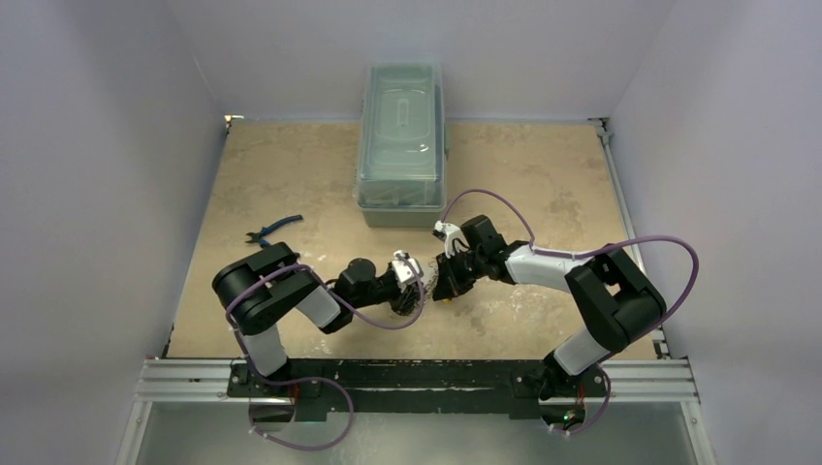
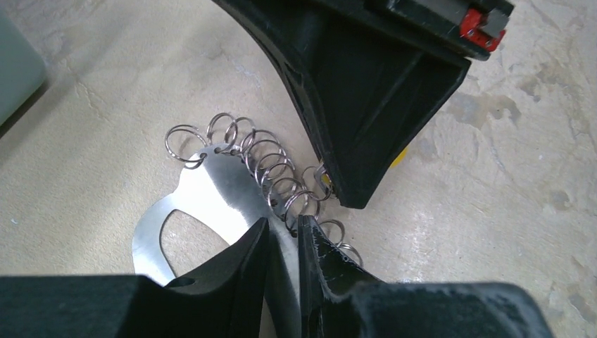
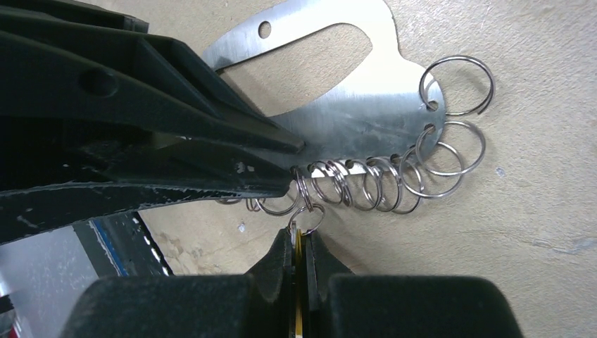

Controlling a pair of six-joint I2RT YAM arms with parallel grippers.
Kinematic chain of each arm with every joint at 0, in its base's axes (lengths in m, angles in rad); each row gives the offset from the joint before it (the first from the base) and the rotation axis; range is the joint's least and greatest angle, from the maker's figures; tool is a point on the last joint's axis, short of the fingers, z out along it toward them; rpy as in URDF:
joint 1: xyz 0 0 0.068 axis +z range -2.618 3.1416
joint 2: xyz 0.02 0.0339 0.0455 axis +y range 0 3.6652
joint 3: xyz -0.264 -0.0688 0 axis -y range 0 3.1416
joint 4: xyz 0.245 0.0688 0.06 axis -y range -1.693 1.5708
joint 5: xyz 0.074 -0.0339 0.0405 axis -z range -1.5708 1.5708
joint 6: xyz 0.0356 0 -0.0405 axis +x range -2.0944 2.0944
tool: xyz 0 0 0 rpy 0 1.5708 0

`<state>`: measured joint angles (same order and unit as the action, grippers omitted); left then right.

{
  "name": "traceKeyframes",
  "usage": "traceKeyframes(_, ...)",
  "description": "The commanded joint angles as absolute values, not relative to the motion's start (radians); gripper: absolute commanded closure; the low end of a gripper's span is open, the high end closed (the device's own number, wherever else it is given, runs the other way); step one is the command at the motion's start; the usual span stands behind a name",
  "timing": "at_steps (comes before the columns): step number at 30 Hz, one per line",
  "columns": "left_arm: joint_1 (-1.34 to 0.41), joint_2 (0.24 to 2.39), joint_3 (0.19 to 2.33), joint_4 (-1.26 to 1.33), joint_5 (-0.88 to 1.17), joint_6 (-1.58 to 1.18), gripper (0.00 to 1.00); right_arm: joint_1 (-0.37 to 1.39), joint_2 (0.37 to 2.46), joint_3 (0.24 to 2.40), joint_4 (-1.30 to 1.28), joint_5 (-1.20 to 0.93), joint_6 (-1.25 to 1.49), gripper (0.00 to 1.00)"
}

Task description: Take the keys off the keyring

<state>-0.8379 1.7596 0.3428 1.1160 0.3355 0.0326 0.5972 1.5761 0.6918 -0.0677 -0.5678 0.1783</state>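
My left gripper point(image 2: 284, 224) is about to clamp the flat silvery keyring plate point(image 2: 211, 190); my right gripper point(image 3: 300, 238) pinches the small yellow-headed key point(image 3: 298, 296). I'd pull it rightward slowly, with the plate held steady.

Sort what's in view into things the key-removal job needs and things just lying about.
Part of the job:
- keyring plate, between the left gripper's part-open fingers
- its small split rings
- yellow-headed key, pinched in the right gripper

Just lying about:
- blue-handled pliers
- lidded clear plastic box
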Motion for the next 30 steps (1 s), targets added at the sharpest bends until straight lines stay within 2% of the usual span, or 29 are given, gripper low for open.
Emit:
traceKeyframes(1, -0.831, 1.795, 0.371, 1.196, 0.321, 0.008, 0.79, 0.596, 1.545, 0.719, -0.071, -0.574, 0.166, 1.00)
traceKeyframes(8, -0.830, 1.834, 0.398, 1.223, 0.343, -0.028, 0.84, 0.595, 1.544, 0.718, -0.069, -0.581, 0.166, 1.00)
traceKeyframes(15, -0.831, 1.819, 0.398, 1.198, 0.376, -0.004, 1.00, 0.595, 1.536, 0.717, -0.069, -0.592, 0.168, 1.00)
traceKeyframes(30, -0.860, 1.702, 0.401, 1.034, 0.340, 0.352, 1.00, 0.587, 1.538, 0.733, -0.106, -0.607, 0.145, 1.00)
